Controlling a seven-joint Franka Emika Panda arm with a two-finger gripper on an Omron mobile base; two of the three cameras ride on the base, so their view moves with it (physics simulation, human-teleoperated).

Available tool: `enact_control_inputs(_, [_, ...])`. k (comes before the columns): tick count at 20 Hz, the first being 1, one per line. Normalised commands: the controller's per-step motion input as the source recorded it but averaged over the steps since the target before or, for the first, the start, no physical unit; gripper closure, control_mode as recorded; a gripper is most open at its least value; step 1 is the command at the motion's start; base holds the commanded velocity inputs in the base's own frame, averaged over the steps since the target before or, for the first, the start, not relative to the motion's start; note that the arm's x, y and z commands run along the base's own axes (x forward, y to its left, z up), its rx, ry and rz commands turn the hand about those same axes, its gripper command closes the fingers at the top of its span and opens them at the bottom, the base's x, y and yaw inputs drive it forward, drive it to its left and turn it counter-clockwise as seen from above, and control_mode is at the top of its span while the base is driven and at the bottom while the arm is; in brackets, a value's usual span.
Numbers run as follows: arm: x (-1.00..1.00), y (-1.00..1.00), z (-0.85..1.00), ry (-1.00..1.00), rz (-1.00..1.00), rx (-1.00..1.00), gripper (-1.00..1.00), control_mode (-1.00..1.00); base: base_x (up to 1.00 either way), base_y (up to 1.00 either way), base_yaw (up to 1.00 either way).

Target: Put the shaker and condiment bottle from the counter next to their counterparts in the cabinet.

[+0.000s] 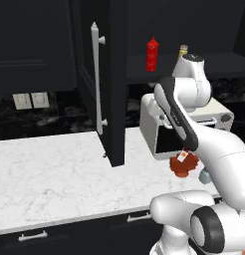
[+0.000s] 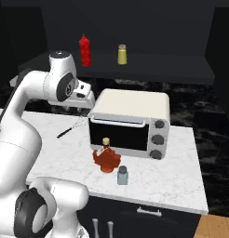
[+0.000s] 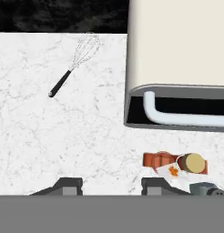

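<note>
Dark kitchen: black marble backsplash (image 1: pixel 50 119) with two pale wall outlets (image 1: pixel 31 101). White toaster oven (image 2: pixel 130 123) against the backsplash, whisk (image 3: pixel 73 64) lying to its left. Wood floor (image 2: pixel 218 228) at lower right. Dim, even light.

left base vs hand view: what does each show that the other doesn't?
Left base view alone: the cabinet door with its silver bar handle, the red squeeze bottle and the yellowish shaker on the shelf, and the counter's drawer handles.
Hand view alone: the whisk lying on the marble, and the open tool.
Both: the counter, the toaster oven, the condiment bottle and the shaker beside it.
</note>
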Motion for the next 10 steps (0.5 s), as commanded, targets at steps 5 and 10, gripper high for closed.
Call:
enact_control_inputs(5, [-0.06,0.00,-0.11,0.00,-0.01,-0.08,-1.00,-1.00,0.00,0.00,0.00])
enact_control_inputs(10, [-0.03,-0.01,-0.21,0.00,-0.26,-0.19,-1.00,-1.00,0.00,0.00,0.00])
